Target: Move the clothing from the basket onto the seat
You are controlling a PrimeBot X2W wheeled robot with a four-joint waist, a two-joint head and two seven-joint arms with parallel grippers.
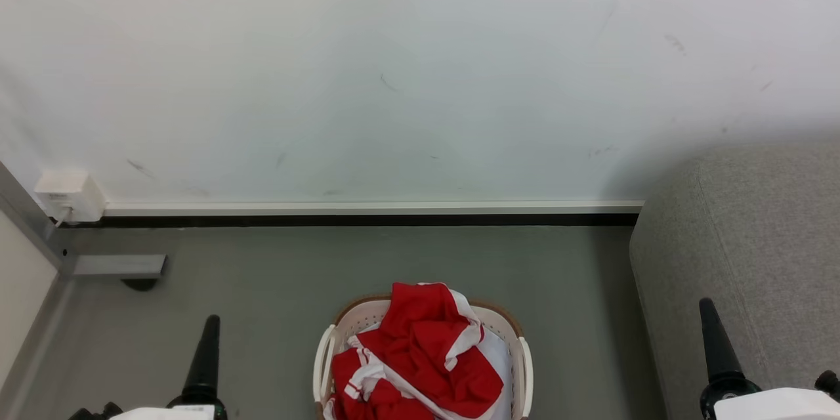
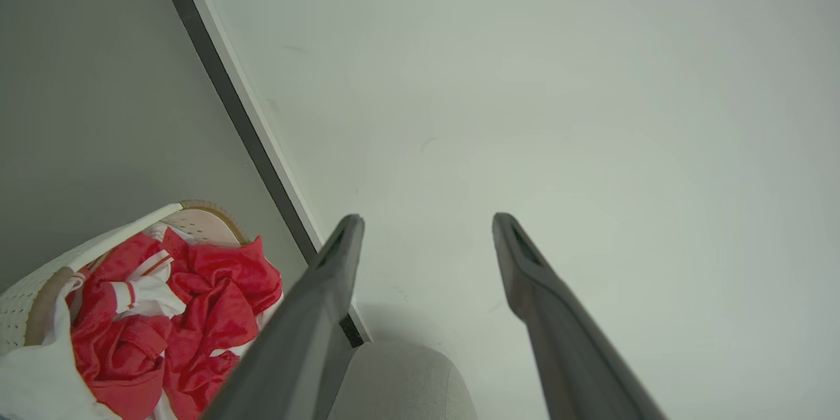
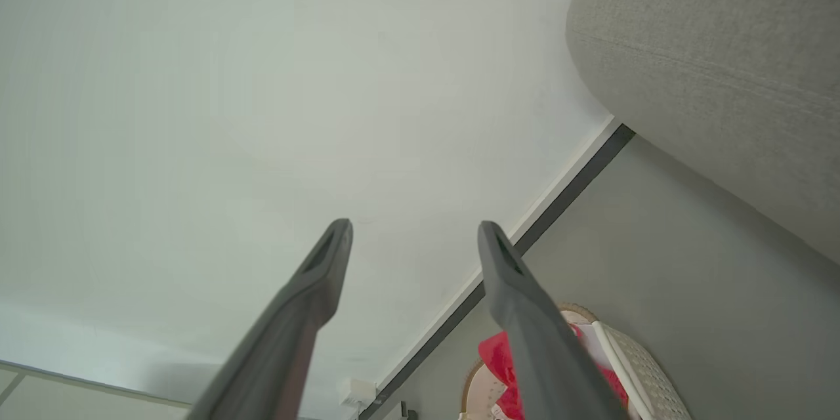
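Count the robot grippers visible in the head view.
2. The dark long-fingered left gripper points up at the lower left, over the grey floor; the right gripper at the lower right, in front of the grey fabric sofa. Both are open.

The clothing (image 1: 426, 341) is made of soft, crumpled red cloth with white panels. Smooth cream plastic, perforated near the rim, forms the basket (image 1: 527, 371). The seat (image 1: 755, 243) is covered in matt, coarse-woven grey fabric. The floor (image 1: 295, 289) is finished smooth and matt.
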